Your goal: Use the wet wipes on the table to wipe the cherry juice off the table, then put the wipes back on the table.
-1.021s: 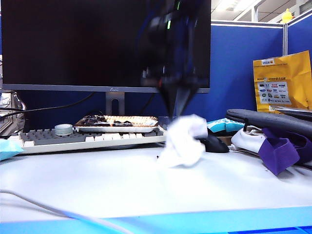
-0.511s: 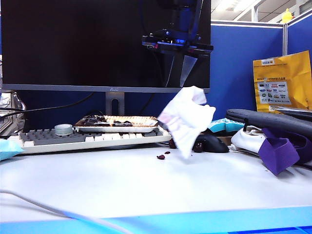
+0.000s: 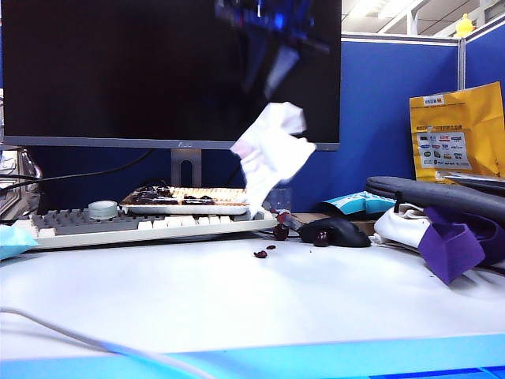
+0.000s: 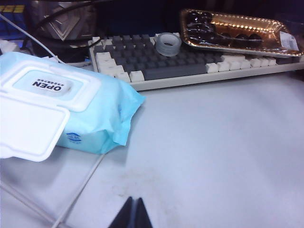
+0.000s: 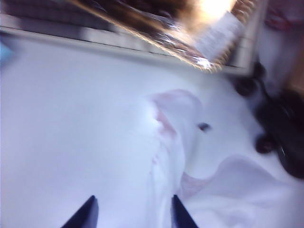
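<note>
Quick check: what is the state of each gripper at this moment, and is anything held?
Left gripper: shut, holding nothing, low over the table.
Right gripper: jaws apart, high in front of the monitor; the wet wipe hangs below it, a hold cannot be told.

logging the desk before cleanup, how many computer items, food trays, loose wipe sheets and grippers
computer items: 3, monitor, keyboard, mouse
cherry tray: 1
wet wipe sheet: 1, in the air
grippers: 2, left gripper low over the table, right gripper high above the wet wipe sheet
total: 7
</note>
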You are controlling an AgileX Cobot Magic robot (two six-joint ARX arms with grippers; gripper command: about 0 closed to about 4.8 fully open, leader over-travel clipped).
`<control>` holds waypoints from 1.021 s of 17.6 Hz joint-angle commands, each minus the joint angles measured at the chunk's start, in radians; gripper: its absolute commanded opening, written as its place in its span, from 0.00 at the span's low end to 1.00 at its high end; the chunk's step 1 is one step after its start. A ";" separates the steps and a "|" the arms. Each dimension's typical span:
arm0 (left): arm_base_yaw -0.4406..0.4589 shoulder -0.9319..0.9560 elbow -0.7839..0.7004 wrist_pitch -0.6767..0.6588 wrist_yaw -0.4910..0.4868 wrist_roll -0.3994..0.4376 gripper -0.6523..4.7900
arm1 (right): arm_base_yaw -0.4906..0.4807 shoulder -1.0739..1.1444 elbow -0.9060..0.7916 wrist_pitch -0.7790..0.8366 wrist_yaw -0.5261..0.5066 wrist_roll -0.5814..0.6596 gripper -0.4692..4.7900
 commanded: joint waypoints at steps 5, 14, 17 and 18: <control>0.000 -0.003 -0.006 -0.010 0.003 0.000 0.11 | -0.022 -0.043 0.017 0.111 -0.222 0.048 0.37; 0.000 -0.003 -0.006 -0.010 0.003 0.000 0.11 | -0.022 -0.117 0.501 -0.035 -0.217 0.044 0.08; 0.000 -0.003 -0.006 -0.010 0.003 0.000 0.11 | -0.022 -0.238 0.533 -0.039 -0.188 0.045 0.08; 0.000 -0.003 -0.006 -0.010 0.003 0.000 0.11 | -0.022 -0.295 0.533 -0.039 -0.186 0.045 0.08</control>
